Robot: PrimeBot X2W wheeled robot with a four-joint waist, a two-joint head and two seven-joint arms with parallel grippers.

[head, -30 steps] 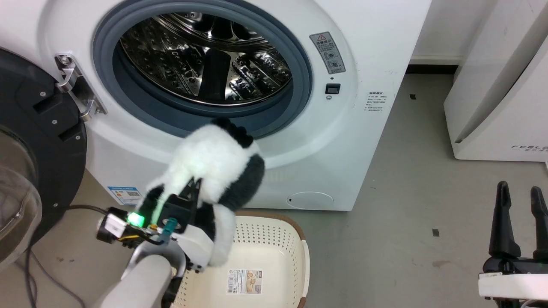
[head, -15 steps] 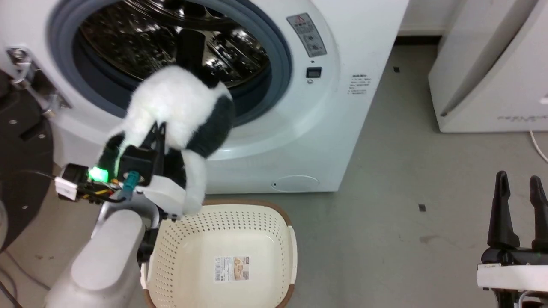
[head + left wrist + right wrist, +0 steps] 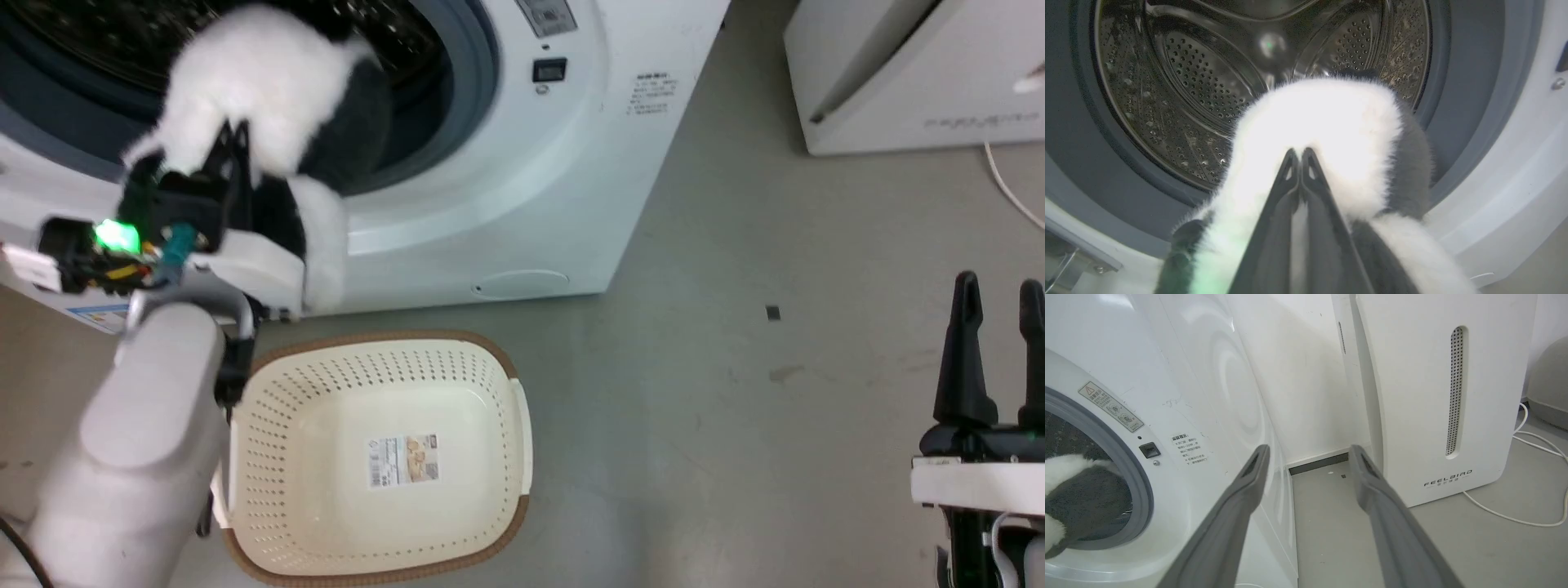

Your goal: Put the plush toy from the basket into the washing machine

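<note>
- The left hand [image 3: 1299, 152] is clamped on the toy [image 3: 1327, 114]. Its two dark fingers meet at the tips and pinch the white fur.
- The toy hangs from that grip at the mouth of the washer [image 3: 522, 163]. Its white upper part sits in front of the porthole, and a dark limb lies along the side nearer the washer's latch.
- In the left wrist view the toy is framed by the steel drum [image 3: 1184, 85], with the grey gasket [image 3: 1457, 98] ringing it. How far past the gasket it reaches, I cannot tell.
- One white-tipped leg [image 3: 325, 245] dangles over the washer's front panel, below the porthole.
- A green light [image 3: 114, 235] glows on the left wrist, low against the washer's front. The pale forearm [image 3: 139, 441] runs back from there, away from the washer.
- The basket [image 3: 277, 392] stands on the floor [image 3: 735, 367] just in front of the washer, under the porthole. The sticker [image 3: 402, 460] on its bottom is in plain sight.
- The right hand [image 3: 1000, 286] is well apart from the washer, out past its latch side. Its fingers are spread and grip nothing.
- A white appliance [image 3: 1433, 396] stands beside the washer on that same side, with a narrow strip of floor between them. A white cable [image 3: 1535, 443] trails on the floor on its side away from the washer.
</note>
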